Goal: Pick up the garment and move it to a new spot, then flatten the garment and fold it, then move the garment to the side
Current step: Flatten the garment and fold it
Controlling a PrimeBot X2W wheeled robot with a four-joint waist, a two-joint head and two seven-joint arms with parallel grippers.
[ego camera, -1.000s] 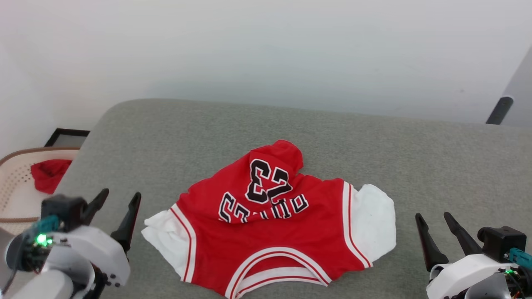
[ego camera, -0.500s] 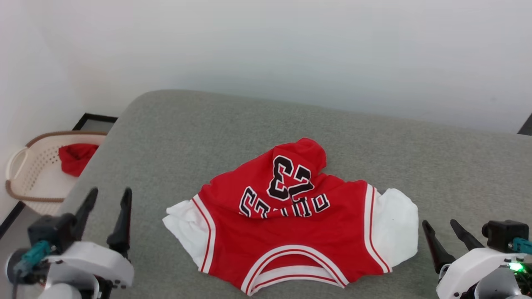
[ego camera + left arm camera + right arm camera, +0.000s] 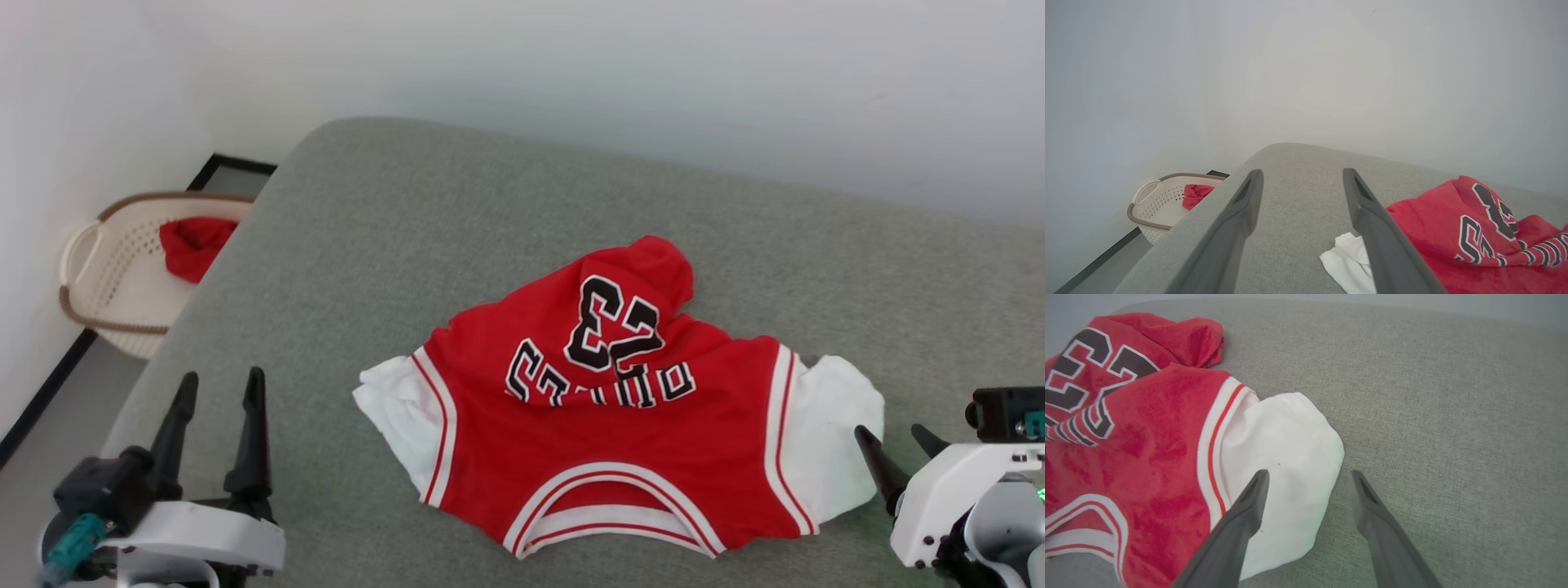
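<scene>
The garment, a red jersey with white sleeves, striped trim and a black "23", lies crumpled on the grey cushioned surface, its upper part folded over itself. My left gripper stands open at the lower left, well clear of the left sleeve. In the left wrist view the left gripper is empty, with the garment to its right. My right gripper is open by the right sleeve. The right wrist view has the right gripper open above the edge of the white sleeve, holding nothing.
A pale perforated basket sits on the floor left of the cushioned surface, holding a small plain red cloth; it also appears as the basket in the left wrist view. A pale wall runs behind. Bare grey cushion surrounds the garment.
The whole head picture has shifted, so the camera has turned left, bringing more of the basket into view. The garment lies as before. Both grippers stay open.
</scene>
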